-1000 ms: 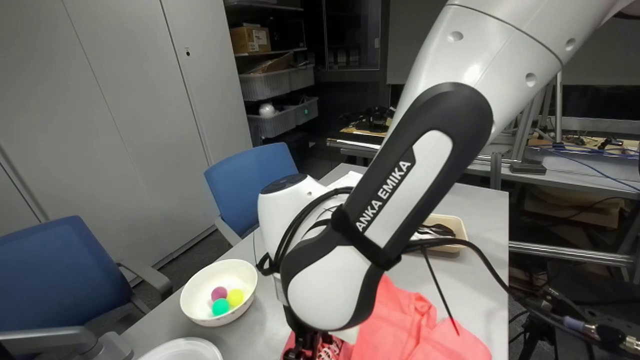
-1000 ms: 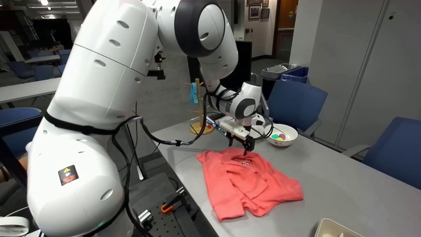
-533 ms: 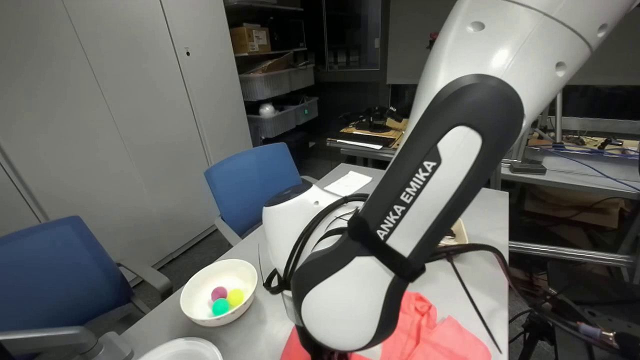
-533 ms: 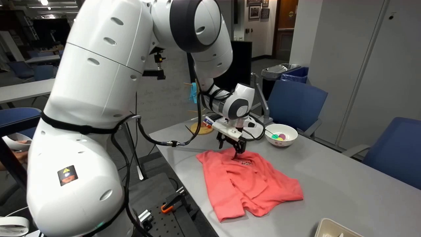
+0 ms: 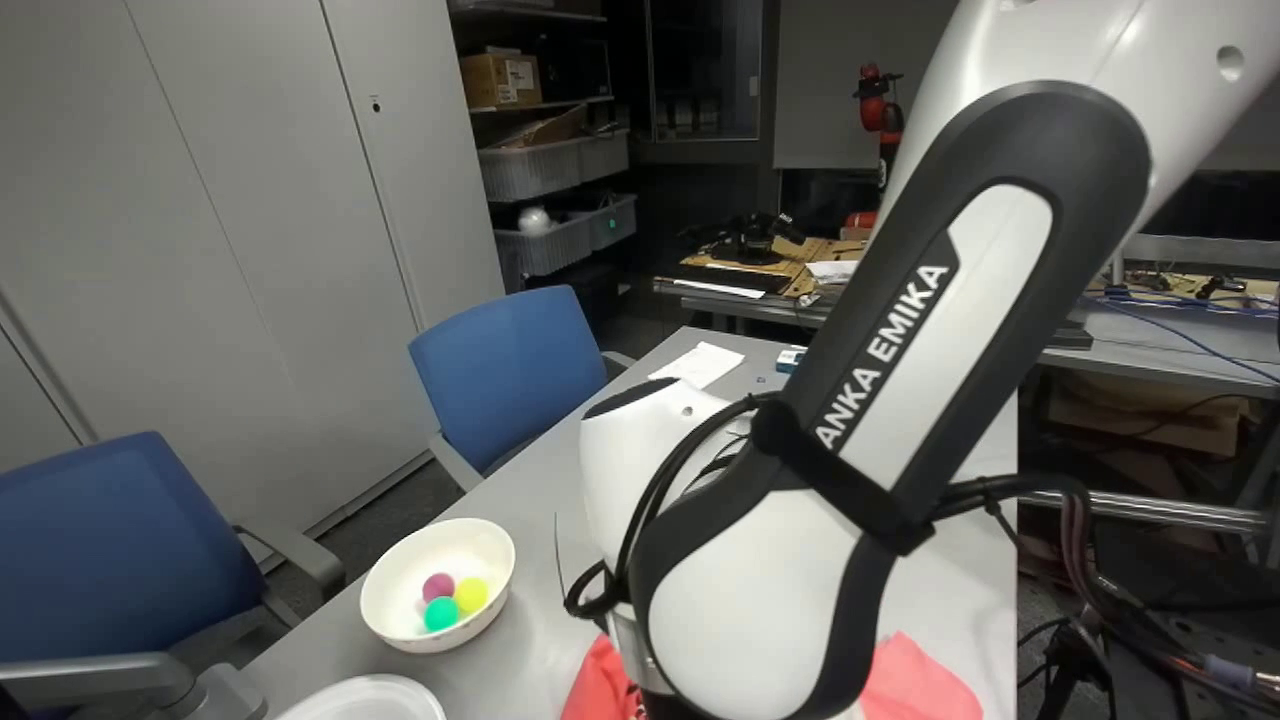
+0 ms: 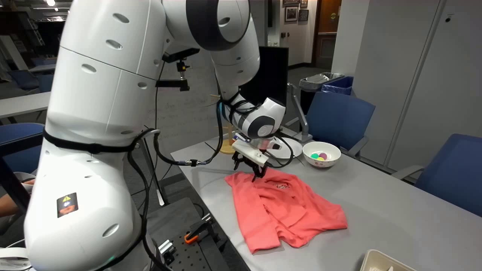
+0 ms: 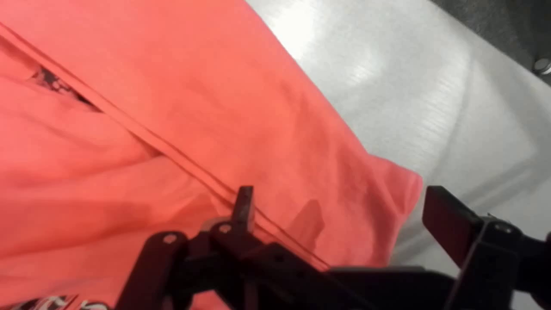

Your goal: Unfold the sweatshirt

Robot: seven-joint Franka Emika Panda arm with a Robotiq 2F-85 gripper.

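Observation:
The coral-red sweatshirt [image 6: 288,212] lies on the table with folds and a slit-like opening, and a small print shows near its far side. In an exterior view only parts of the sweatshirt [image 5: 915,685] show past the arm. My gripper [image 6: 246,173] is open and empty over its far left corner. In the wrist view the gripper [image 7: 338,191] has its fingers wide apart. The left finger is above the sweatshirt [image 7: 193,94] and its folded edge. The right finger is past the cloth's corner, over bare table. In an exterior view the fingers are hidden at the bottom edge.
A white bowl [image 6: 322,163] with coloured balls and a white plate [image 6: 293,147] stand behind the sweatshirt. A wooden stand [image 6: 227,146] is behind the gripper. A beige tray [image 6: 371,259] is at the near edge. Blue chairs [image 6: 337,116] line the table [image 6: 384,203].
My arm has moved along the sweatshirt's far side, from near the print to the corner by the table's edge. The sweatshirt looks unmoved.

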